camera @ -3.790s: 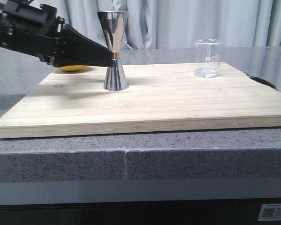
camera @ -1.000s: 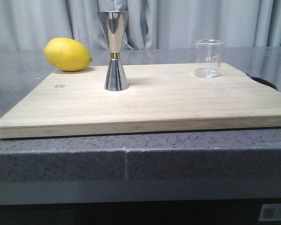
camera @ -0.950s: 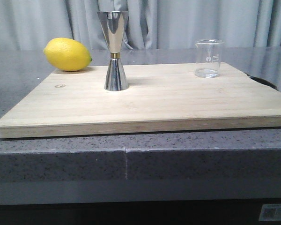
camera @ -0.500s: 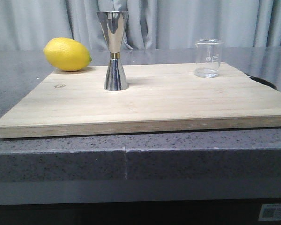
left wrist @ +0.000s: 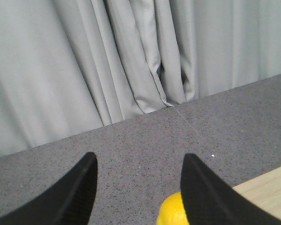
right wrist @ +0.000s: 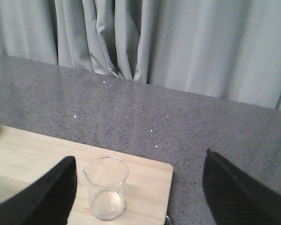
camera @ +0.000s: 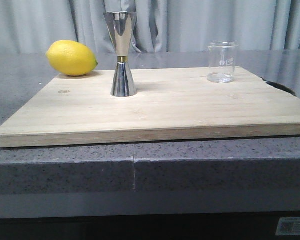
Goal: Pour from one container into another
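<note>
- Clear glass beaker (camera: 222, 62) and shiny hourglass jigger (camera: 122, 54) stand on a wooden board (camera: 190, 110).
- Right gripper (right wrist: 140, 187) gapes, empty, beaker beyond its fingers (right wrist: 47, 197).
- Left gripper (left wrist: 138, 187) spread, empty, above a lemon (left wrist: 173, 213).

Left claw (left wrist: 138, 187), right claw (right wrist: 140, 187): matte black, tapered, textured fingers.

Pale grey pleated curtains (camera: 200, 25) hang behind a speckled, seemingly stone counter (camera: 190, 170).

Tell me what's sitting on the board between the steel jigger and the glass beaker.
Nothing. In the front view, only bare cutting board lies between the jigger and the beaker. The lemon sits on the jigger's far side.
</note>
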